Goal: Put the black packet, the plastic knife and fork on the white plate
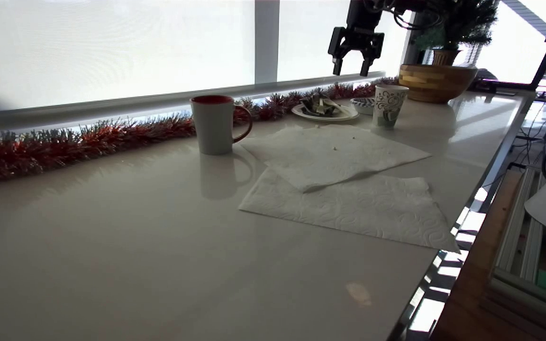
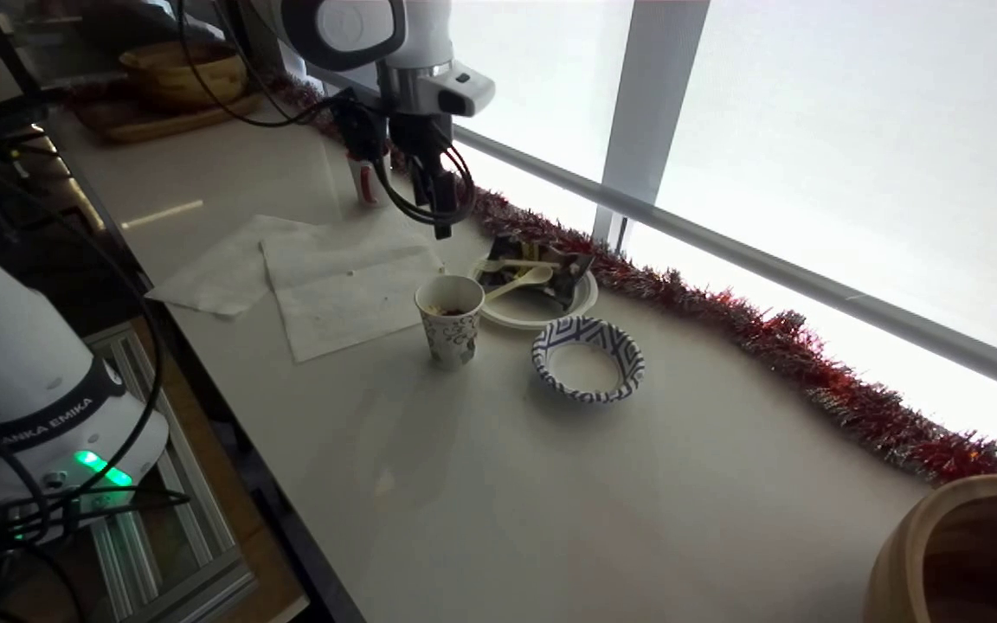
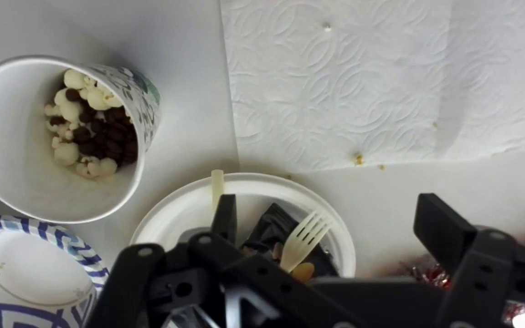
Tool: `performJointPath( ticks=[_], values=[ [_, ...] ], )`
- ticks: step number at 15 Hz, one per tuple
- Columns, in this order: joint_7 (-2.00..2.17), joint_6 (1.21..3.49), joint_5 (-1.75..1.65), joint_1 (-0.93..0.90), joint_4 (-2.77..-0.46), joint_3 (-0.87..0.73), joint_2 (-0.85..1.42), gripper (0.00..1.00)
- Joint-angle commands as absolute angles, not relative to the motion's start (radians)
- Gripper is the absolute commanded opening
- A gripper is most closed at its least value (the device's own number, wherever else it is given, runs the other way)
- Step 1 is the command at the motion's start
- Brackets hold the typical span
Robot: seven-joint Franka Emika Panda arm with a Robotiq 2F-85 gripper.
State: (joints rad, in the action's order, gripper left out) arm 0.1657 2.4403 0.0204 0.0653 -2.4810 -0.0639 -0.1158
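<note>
The white plate [image 1: 320,118] stands near the window side and also shows in an exterior view [image 2: 516,322] and the wrist view [image 3: 255,180]. The opened black packet [image 2: 569,277] lies on it, also in the wrist view [image 3: 271,224]. The pale fork [image 3: 300,242] lies across the packet. A second pale utensil [image 2: 535,276] rests on the plate, its end rounded like a spoon; its handle [image 3: 217,182] crosses the rim. No clear knife shape shows. My gripper [image 1: 350,74] is open and empty, raised above the table; its fingers [image 3: 328,200] partly hide the plate.
A paper cup [image 2: 451,339] with popcorn and a patterned bowl [image 2: 628,356] stand close to the plate. Paper towels [image 1: 339,156] lie beside it. A mug [image 1: 213,125] stands farther along. Tinsel [image 1: 88,139] runs along the window. A wooden bowl stands in front of a small tree [image 1: 436,83].
</note>
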Motion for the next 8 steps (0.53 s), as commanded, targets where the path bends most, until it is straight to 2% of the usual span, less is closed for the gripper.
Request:
performJointPath(
  ticks=[1,3,4,8],
  values=[
    [0.165,2.481,-0.085,0.035,-2.63,0.004,-0.298,1.0],
    [0.112,2.506,-0.063,0.002,-2.675,0.032,-0.365,1.0],
    [0.146,2.469,-0.05,0.025,-2.594,0.021,-0.263,1.0],
    [0.15,2.469,-0.049,0.023,-2.608,0.026,-0.28,1.0]
  ],
)
